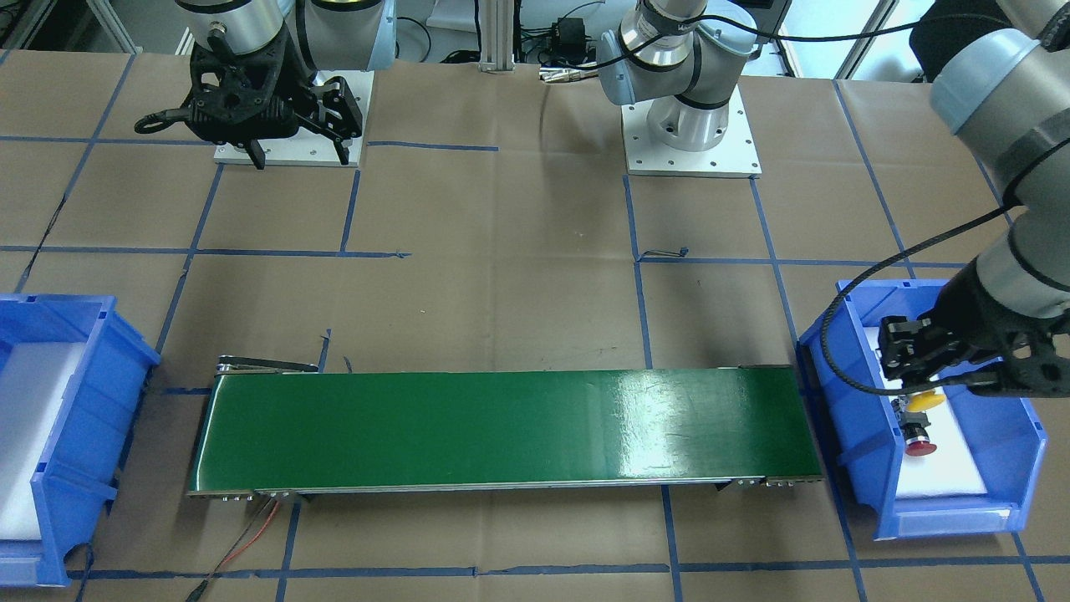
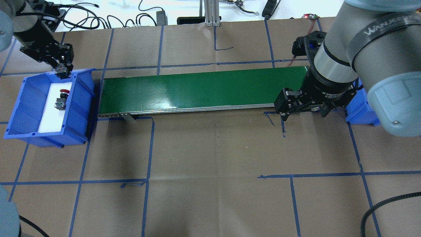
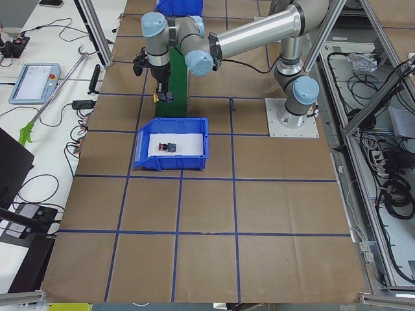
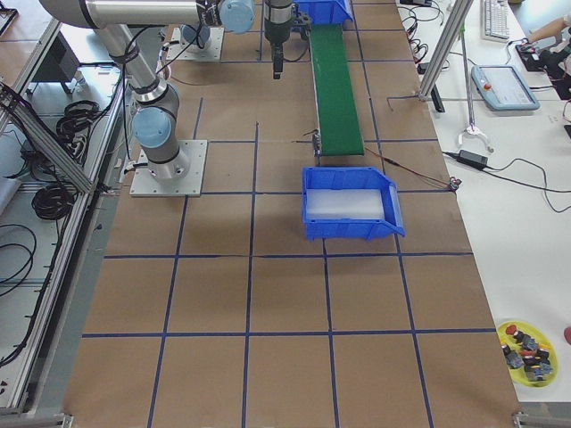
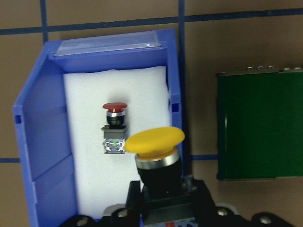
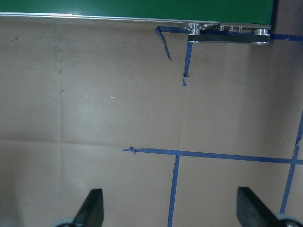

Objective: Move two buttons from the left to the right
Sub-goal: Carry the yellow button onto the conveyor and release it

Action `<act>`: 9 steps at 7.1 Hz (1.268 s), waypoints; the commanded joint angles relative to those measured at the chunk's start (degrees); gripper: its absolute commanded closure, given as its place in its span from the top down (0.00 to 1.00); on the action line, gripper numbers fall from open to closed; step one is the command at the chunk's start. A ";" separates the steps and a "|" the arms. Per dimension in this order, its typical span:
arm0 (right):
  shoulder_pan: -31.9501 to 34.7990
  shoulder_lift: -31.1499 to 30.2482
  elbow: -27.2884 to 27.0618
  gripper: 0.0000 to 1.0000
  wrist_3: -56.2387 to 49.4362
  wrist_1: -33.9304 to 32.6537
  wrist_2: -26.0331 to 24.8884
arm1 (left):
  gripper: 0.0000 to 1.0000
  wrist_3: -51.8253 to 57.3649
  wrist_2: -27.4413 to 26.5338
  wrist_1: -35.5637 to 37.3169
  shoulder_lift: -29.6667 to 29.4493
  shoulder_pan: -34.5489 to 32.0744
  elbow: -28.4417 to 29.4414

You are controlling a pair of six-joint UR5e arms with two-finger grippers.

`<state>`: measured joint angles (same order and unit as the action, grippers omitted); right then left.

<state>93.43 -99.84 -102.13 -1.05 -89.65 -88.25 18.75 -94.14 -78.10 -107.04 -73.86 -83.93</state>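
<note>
My left gripper [image 1: 918, 386] is shut on the yellow mushroom-cap button [image 5: 155, 142] and holds it above the left blue bin [image 2: 19, 98], near the bin's far end. The yellow cap also shows in the front view [image 1: 926, 400]. The red-cap button [image 5: 115, 124] lies on its side on the white foam in that bin; it also shows in the overhead view [image 2: 62, 98]. My right gripper [image 2: 302, 113] is open and empty, hovering over the paper-covered table just in front of the conveyor's right end; its fingertips [image 6: 93, 208] show wide apart.
A green conveyor belt [image 2: 197, 89] runs between the two bins. The right blue bin [image 1: 50, 418] with white foam stands at the belt's other end, partly hidden behind my right arm in the overhead view. Blue tape lines cross the brown table.
</note>
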 commanded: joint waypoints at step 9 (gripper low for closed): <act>0.00 0.00 0.00 1.00 0.00 -0.09 0.01 | 0.02 -5.57 -0.07 19.75 -8.63 -9.99 -9.68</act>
<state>93.43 -99.84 -102.11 -1.05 -89.76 -88.22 12.99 -94.02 -59.69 -116.25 -83.87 -93.08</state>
